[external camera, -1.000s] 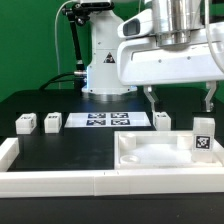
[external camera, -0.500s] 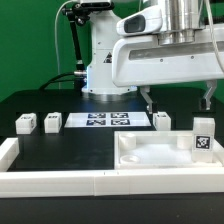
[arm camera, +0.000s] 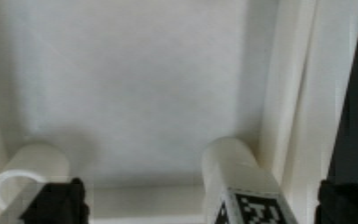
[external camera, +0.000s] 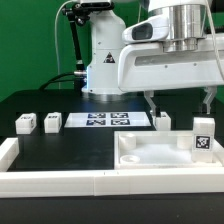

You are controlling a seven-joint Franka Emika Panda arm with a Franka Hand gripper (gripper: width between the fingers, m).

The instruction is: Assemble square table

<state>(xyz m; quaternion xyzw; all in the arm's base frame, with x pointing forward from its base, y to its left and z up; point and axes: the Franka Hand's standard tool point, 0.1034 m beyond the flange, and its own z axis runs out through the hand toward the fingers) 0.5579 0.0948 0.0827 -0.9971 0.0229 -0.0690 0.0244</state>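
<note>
End effector (external camera: 179, 108) agape — one tabletop (external camera: 160, 151), four legs (external camera: 25, 123)

The exterior view is taken from a low position at the front edge of the bench (external camera: 60, 140) and is directed across its black surface toward the robot base (external camera: 103, 60) at the far side. The whole work area is seen from a moderate distance. The wrist view is directed down along the end effector (external camera: 179, 104) and is held very near to the tabletop (external camera: 150, 157), whose white inside fills the picture, with the dark fingertips (arm camera: 55, 205) at its edge. This inner part of the tabletop and the tagged white block in it are shared by both views.
</note>
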